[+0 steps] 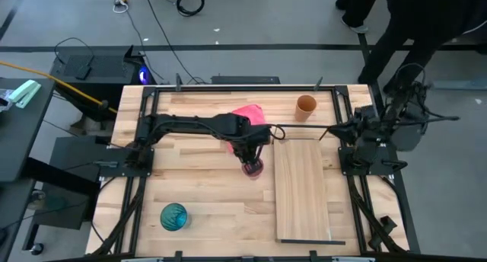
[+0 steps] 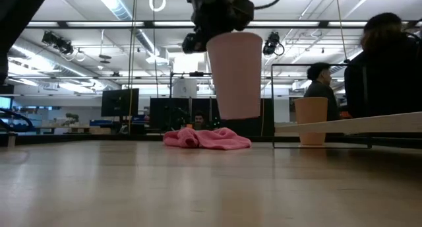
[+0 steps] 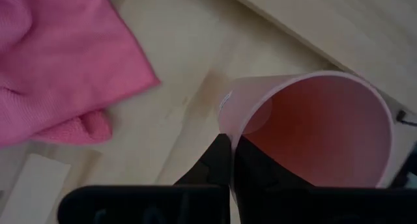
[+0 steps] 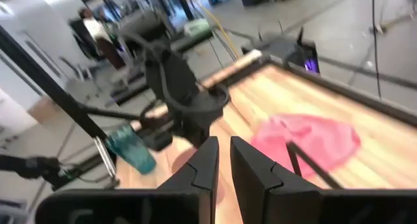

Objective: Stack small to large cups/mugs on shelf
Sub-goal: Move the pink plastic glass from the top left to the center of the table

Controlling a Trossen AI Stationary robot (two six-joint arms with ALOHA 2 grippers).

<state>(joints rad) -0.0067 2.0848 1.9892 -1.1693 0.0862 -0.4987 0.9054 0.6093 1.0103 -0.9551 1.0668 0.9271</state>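
Note:
My left gripper (image 1: 249, 160) is shut on the pale pink cup (image 2: 236, 75) and holds it above the table, just left of the shelf, a long light wooden board (image 1: 303, 192). The cup's open mouth shows in the left wrist view (image 3: 319, 129). The orange-brown cup (image 1: 306, 107) stands on its base on the table beyond the shelf's far end. The teal cup (image 1: 173, 216) stands on its base near the front left. My right gripper (image 4: 223, 160) is slightly open and empty at the table's right side (image 1: 340, 130). My left gripper pinches the pink cup's wall at the rim (image 3: 238, 120), one finger (image 3: 218, 162) outside and the other inside. The fingers come from above, pointing down. The cup hangs below them, nearly upright and mouth up, its base (image 2: 237, 115) clear of the table.
A crumpled pink cloth (image 1: 249, 113) lies on the table behind the held cup. A thin black wire frame (image 2: 316, 105) stands at the shelf's far end, in front of the orange-brown cup. People (image 2: 382, 68) show beyond the table's far right.

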